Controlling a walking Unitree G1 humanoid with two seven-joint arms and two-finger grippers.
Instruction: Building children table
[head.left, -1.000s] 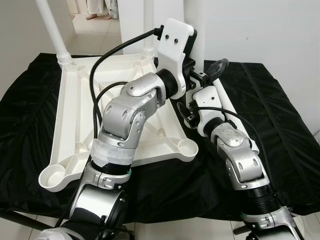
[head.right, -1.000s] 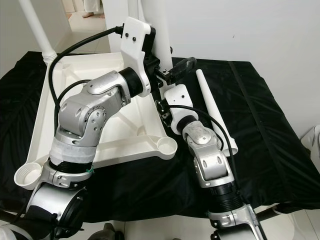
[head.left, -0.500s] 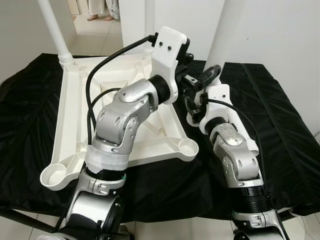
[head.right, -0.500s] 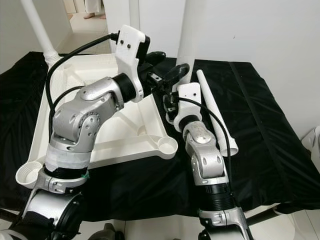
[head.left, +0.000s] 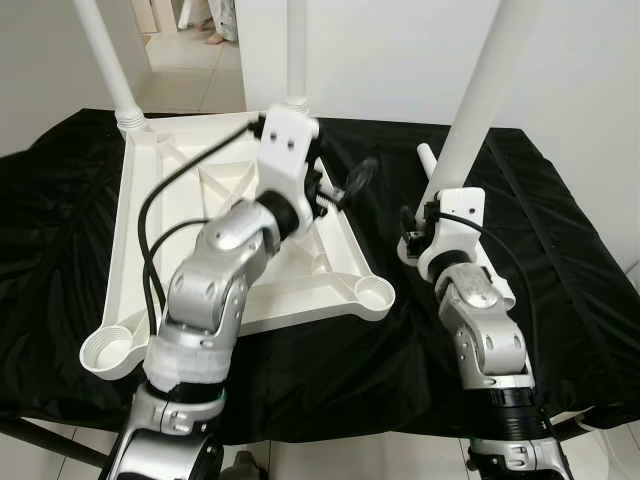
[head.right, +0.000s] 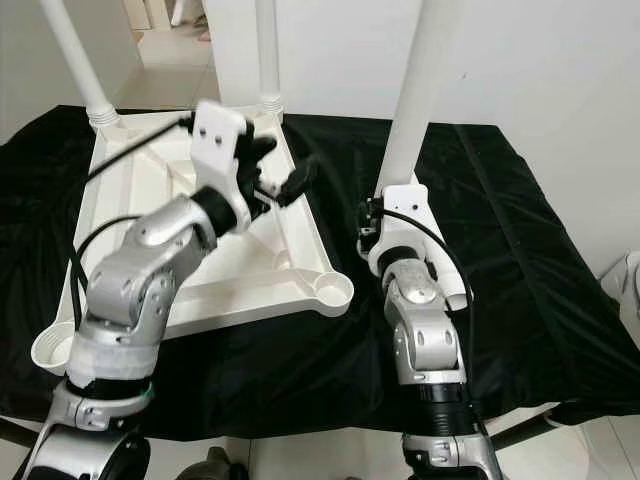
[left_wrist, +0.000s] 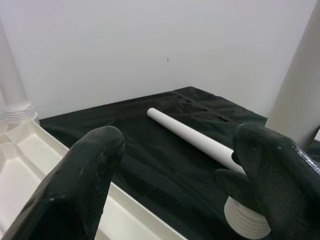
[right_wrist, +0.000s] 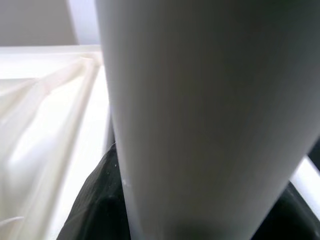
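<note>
An upside-down white tabletop (head.left: 140, 230) lies on a black cloth, with white legs screwed into its far left (head.left: 102, 55) and far right (head.left: 295, 50) corners. My right gripper (head.left: 413, 237) is shut on a third white leg (head.left: 482, 95), holding it almost upright to the right of the tabletop; its lower end shows just left of the gripper. Another leg (head.right: 447, 250) lies on the cloth behind it. My left gripper (head.left: 345, 183) hangs open and empty over the tabletop's right edge, apart from the held leg (left_wrist: 300, 85).
The near right socket (head.left: 372, 293) and near left socket (head.left: 105, 352) are open cups. The black cloth (head.left: 565, 250) spreads wide on the right. A white wall stands behind, and a doorway with a person's feet (head.left: 213, 12) is at the far left.
My right gripper has carried the leg rightward, away from the tabletop's far corner, and tilted its top to the right. My left gripper has drawn back from the leg toward the tabletop.
</note>
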